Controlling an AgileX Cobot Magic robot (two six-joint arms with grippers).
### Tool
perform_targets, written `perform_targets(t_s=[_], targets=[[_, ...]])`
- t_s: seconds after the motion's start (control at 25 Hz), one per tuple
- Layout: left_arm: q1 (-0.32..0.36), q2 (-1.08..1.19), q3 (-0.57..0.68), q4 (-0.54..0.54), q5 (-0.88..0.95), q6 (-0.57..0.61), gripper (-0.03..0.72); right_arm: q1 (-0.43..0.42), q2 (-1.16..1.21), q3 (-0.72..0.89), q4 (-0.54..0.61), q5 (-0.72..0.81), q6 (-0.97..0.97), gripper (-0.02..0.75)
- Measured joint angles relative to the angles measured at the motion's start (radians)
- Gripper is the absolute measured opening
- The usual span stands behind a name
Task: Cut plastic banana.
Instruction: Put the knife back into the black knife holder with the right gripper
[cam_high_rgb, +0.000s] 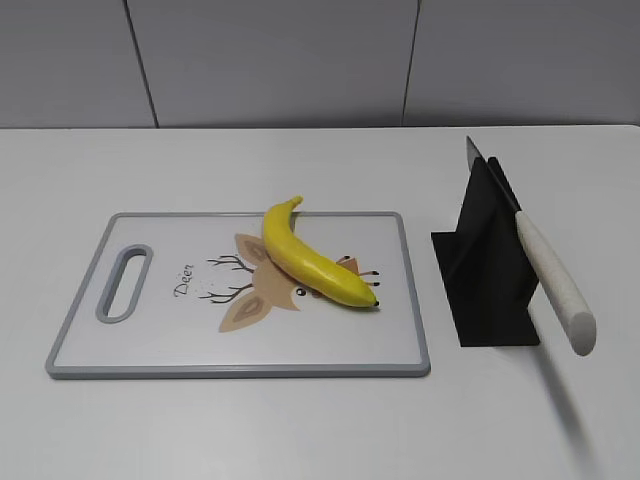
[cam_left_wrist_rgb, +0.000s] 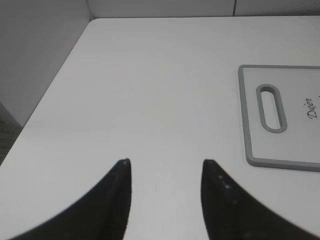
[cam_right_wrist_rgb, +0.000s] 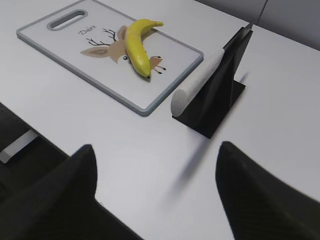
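The plastic banana (cam_high_rgb: 310, 258) lies whole on the white, grey-rimmed cutting board (cam_high_rgb: 160, 345), over its deer drawing, stem to the back. It also shows in the right wrist view (cam_right_wrist_rgb: 137, 45). A knife with a white handle (cam_high_rgb: 555, 283) rests slanted in a black stand (cam_high_rgb: 485, 275) right of the board, handle toward the front. My left gripper (cam_left_wrist_rgb: 166, 162) is open and empty over bare table left of the board (cam_left_wrist_rgb: 250, 145). My right gripper (cam_right_wrist_rgb: 156, 147) is open and empty, in front of the knife handle (cam_right_wrist_rgb: 197, 82). Neither gripper shows in the exterior view.
The white table (cam_high_rgb: 300, 430) ends at a grey wall behind. The table's left edge and back left corner show in the left wrist view (cam_left_wrist_rgb: 60, 75). The table's front edge shows in the right wrist view (cam_right_wrist_rgb: 45, 140).
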Motion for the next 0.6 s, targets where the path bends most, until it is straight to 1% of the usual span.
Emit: perform_targets(t_s=[0.12,0.44,0.6], targets=[[0.0,0.0,0.0,0.0,0.0,0.0,0.449,-0.074,0.0,0.0,0.0,0.0,0.001,0.575],[0.0,0.0,0.0,0.0,0.0,0.0,0.449,-0.372,0.0,0.0,0.001,0.001,0.002,0.575],[0.0,0.0,0.0,0.0,0.0,0.0,0.449,-0.481,0.0,0.0,0.001,0.001,0.004,0.575]])
